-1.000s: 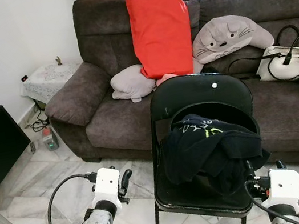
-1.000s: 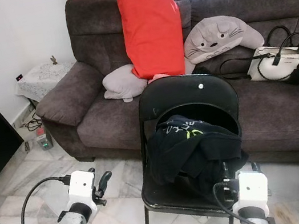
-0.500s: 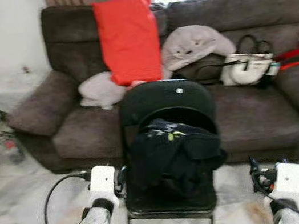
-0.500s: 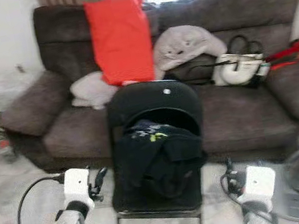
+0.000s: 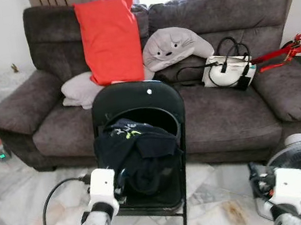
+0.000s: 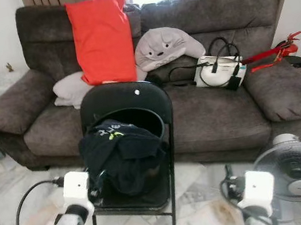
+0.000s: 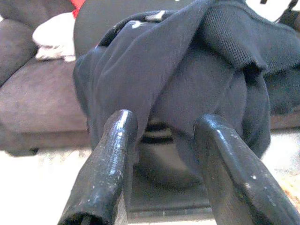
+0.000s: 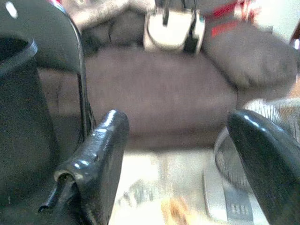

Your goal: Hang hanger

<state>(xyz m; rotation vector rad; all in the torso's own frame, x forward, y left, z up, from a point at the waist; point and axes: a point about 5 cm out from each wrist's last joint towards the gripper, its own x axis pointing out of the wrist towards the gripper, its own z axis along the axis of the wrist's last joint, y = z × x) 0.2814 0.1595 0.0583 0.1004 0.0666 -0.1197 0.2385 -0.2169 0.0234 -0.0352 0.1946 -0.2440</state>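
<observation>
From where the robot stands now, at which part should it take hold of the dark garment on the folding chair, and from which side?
Probably the top fold of the dark garment, approached from the front with the left gripper, already open and facing it. The cloth bunches high there, while its lower part hangs against the black folding chair.

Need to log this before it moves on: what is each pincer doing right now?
Left pincer: open, holding nothing, aimed at the dark garment on the folding chair.
Right pincer: open, holding nothing.
</observation>
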